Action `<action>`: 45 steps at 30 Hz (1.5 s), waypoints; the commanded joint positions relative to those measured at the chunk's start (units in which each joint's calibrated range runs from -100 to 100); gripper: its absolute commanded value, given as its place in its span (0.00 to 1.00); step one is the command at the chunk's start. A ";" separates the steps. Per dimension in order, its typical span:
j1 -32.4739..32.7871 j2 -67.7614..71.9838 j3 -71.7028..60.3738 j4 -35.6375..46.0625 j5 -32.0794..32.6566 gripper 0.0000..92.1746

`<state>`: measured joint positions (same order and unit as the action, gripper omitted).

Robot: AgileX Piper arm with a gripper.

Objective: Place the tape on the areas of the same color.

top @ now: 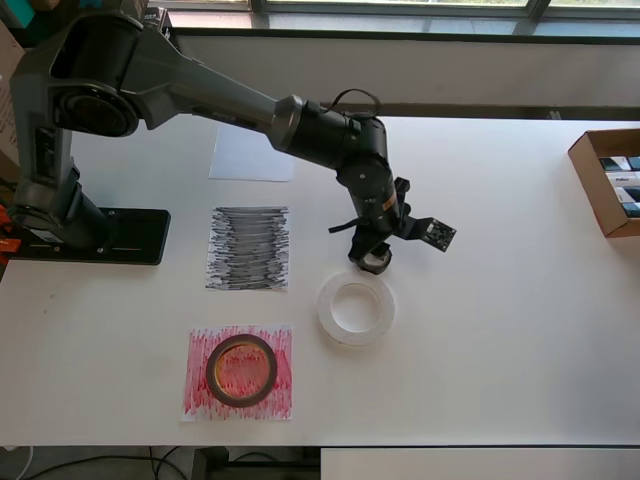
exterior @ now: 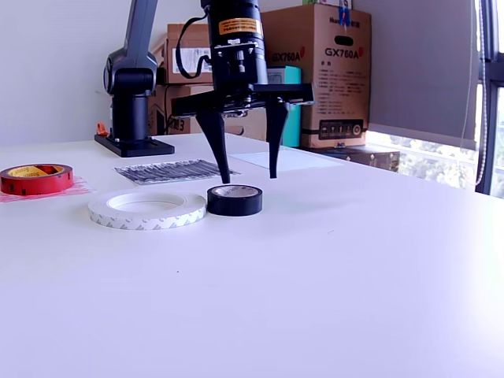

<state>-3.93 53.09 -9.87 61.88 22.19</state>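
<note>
White tabletop [exterior: 354,268], cartons behind: my fingers [exterior: 246,169] hang spread just above the black tape [exterior: 234,200], which sits beside the whitish roll [exterior: 146,209], ready to straddle it for the black-scribbled sheet [top: 248,248].

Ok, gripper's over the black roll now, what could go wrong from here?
1. The open gripper hangs above the black roll, which looks offset toward one finger; closing may nudge it rather than grip it.
2. The white roll lies right beside the black one, so a descending finger could clip it.
3. The black-scribbled sheet is unweighted paper; setting the roll down with a drag might shift it.
</note>
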 commanded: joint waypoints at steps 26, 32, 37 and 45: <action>1.02 2.76 -0.26 -0.83 -0.49 0.63; 1.10 3.04 -0.26 -0.83 -0.49 0.62; 1.10 3.13 -0.26 -0.83 -0.49 0.36; 1.10 3.13 -0.26 -0.83 -1.06 0.00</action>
<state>-3.00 55.76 -9.87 60.66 21.92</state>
